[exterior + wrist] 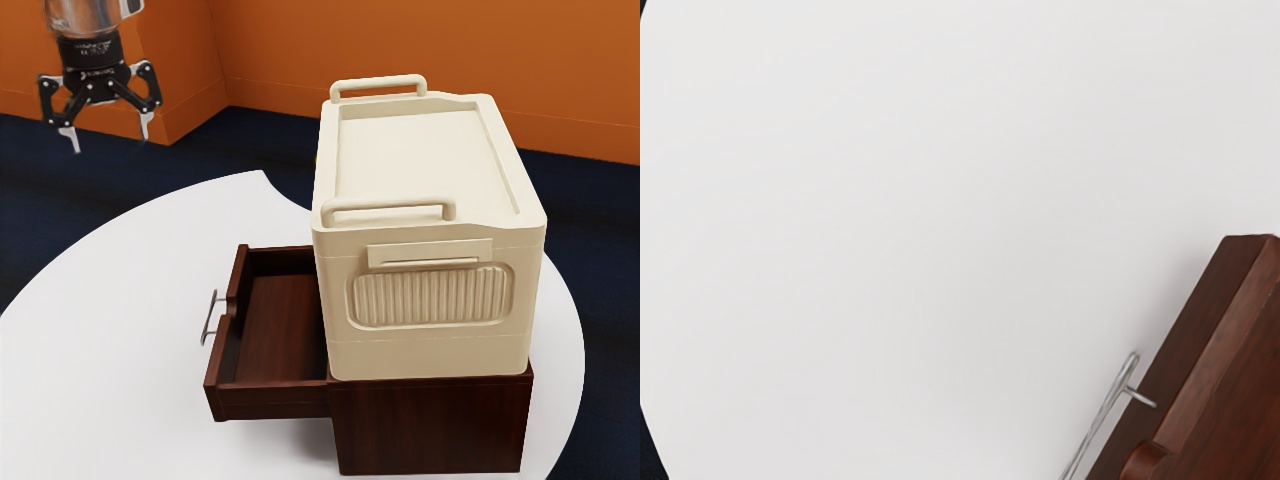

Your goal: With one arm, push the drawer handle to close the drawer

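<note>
Nearest us in the exterior view stands the dark wooden cabinet (pixel 430 425), its drawer (pixel 268 402) pulled out toward that view's left, with the thin metal handle (pixel 208 320) on the drawer's front. On top of the cabinet we see a cream box (pixel 430 355) with two raised bars; beneath everything spreads the round white table (pixel 110 300). Farther off, our gripper (pixel 111 143) hangs raised, fingers spread wide, well apart from the handle. Beyond rise orange walls (pixel 275 50).
</note>
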{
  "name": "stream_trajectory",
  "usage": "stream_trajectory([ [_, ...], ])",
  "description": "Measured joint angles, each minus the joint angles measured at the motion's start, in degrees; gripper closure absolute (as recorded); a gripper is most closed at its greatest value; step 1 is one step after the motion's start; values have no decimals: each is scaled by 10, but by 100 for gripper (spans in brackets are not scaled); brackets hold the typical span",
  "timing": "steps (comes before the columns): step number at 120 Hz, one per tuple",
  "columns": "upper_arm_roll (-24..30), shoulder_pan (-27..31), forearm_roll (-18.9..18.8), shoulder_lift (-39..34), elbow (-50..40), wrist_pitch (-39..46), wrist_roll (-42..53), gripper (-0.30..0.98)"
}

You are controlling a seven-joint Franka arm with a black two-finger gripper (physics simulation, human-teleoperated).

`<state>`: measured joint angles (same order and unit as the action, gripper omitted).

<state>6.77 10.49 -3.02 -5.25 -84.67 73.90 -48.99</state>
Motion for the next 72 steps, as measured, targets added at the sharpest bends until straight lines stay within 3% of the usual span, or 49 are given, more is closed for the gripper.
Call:
stream_trajectory([
  [16, 2, 1, 2, 1, 1, 31, -72, 0],
  [36, 62, -1, 37, 13, -4, 56, -104, 0],
  [63, 78, -65, -5, 78, -8, 137, 102, 0],
  [72, 69, -59, -30, 99, -11, 193, 194, 9],
])
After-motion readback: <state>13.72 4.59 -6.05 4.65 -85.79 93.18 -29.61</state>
